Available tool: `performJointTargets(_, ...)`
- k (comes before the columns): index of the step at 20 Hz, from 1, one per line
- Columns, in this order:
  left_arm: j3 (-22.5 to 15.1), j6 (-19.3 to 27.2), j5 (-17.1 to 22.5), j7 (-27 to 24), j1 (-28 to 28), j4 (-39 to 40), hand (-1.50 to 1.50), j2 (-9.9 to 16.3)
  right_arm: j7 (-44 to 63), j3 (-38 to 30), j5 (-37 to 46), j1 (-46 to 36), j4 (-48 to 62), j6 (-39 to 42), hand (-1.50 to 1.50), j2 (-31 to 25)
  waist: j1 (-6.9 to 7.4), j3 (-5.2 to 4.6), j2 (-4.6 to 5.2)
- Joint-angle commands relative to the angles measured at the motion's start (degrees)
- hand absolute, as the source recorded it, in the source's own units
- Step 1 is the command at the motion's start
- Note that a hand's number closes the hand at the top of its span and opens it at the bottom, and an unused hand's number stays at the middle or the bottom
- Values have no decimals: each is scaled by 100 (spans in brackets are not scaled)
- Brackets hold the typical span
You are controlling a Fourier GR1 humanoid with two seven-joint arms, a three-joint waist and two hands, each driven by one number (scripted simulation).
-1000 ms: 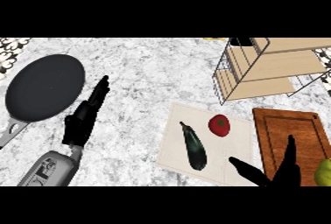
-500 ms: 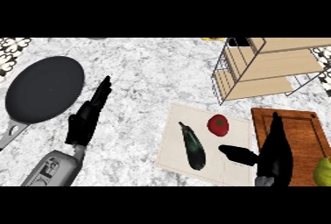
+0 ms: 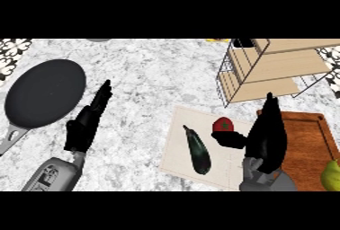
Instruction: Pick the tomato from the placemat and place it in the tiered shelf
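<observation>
A red tomato [image 3: 223, 125] lies on the pale placemat [image 3: 178, 152], next to a dark eggplant [image 3: 198, 150]. My right hand [image 3: 266, 134] is open just right of the tomato, fingers straight and pointing away, thumb reaching under the tomato's near side. The wooden tiered shelf [image 3: 274, 68] with its wire frame stands at the back right, beyond the placemat. At the left, my left hand [image 3: 86, 123] rests open on the counter, fingers pointing up.
A black frying pan [image 3: 44, 92] sits at the far left. A brown cutting board [image 3: 309, 148] lies right of the placemat, partly under my right hand. A green pear [image 3: 331, 174] shows at the right edge.
My right hand has moved up and forward from the lower edge to beside the tomato, its thumb now close under it. The left hand and the tomato stay put.
</observation>
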Motion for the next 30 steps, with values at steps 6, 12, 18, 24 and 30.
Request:
performJointTargets(6,52,15,-78,243,-125,-2,0,-162,1333,-147,-4,-448,142,639,-150,105,-48,12,-8)
performJointTargets(12,129,-117,-137,-101,72,204,0,-149,1332,-190,-9,-658,732,218,-150,106,4,10,12)
performJointTargets(18,170,-92,-142,249,-60,-93,0,-184,1331,-75,-115,-562,978,48,-150,106,6,15,-4)
performJointTargets(24,221,-248,-208,-171,231,95,0,-150,1331,-192,-272,-766,1183,226,-150,106,6,10,-1)
performJointTargets(30,243,-257,-216,236,247,-374,0,-99,1319,-236,-270,-745,1622,-109,-150,106,51,19,-1)
